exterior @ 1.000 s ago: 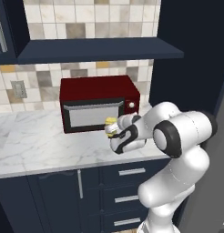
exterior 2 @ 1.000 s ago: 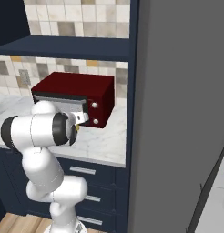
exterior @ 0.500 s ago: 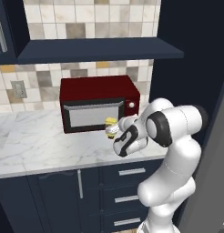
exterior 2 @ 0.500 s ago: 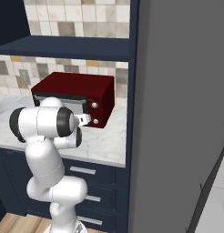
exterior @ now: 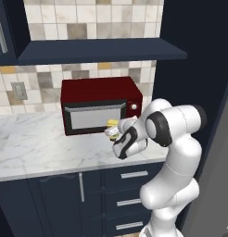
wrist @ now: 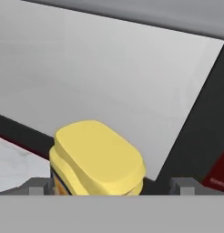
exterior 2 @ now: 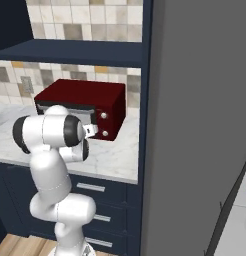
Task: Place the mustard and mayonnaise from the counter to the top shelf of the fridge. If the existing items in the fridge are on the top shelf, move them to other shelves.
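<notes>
One yellow mustard (wrist: 98, 161) bottle stood on the white marble counter (exterior: 37, 148), right in front of the dark red microwave (exterior: 99, 109). In the left base view the mustard (exterior: 112, 127) sat at about 4 o'clock from the microwave's glass door, down by its right corner. The gripper (wrist: 111, 185) was spread wide, with one dark finger tip (wrist: 37, 185) at 9 o'clock of the bottle and the other at 3 o'clock. The bottle's yellow cap stood between them. You could not tell if the tips touched the bottle, and it was not squeezed. In the right base view the white arm bent over the counter (exterior 2: 115, 157) in front of the microwave (exterior 2: 82, 107). The tall grey fridge (exterior 2: 200, 115) stood at 3 o'clock from the arm.
</notes>
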Motion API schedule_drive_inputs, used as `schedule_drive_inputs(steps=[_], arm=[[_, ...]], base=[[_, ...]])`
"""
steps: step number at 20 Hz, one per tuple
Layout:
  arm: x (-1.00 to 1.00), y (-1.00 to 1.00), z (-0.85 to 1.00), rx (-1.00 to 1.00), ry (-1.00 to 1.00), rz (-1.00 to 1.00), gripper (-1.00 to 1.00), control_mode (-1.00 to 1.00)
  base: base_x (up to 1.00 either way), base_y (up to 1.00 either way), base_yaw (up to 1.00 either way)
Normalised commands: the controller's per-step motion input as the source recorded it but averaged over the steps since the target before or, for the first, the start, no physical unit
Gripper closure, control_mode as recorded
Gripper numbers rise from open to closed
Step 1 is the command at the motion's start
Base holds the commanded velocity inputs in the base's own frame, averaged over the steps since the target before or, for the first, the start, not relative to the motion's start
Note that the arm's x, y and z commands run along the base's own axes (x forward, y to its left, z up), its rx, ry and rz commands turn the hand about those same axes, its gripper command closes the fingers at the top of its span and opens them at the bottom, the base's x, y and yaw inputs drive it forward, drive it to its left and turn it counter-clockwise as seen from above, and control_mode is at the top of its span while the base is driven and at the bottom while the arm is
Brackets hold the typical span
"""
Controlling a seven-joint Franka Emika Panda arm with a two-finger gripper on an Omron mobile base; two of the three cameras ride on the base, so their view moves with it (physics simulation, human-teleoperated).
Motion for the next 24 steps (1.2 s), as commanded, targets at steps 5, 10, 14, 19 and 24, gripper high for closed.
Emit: schedule_drive_inputs(steps=[5,10,14,19,24], arm=[[0.05,0.08,0.00,0.00,-0.01,0.01,1.00,-1.00],[0.01,0.13,-0.03,0.00,0.02,0.00,1.00,-1.00],[-0.14,0.00,0.25,0.00,-0.04,0.00,1.00,-1.00],[-0.25,0.05,0.92,0.00,-0.05,-0.01,1.00,-1.00],[-0.40,0.01,0.89,0.00,0.00,0.00,1.00,-1.00]], base=[[0.00,0.00,0.00],[0.00,0.00,0.00],[0.00,0.00,0.00],[0.00,0.00,0.00],[0.00,0.00,0.00]])
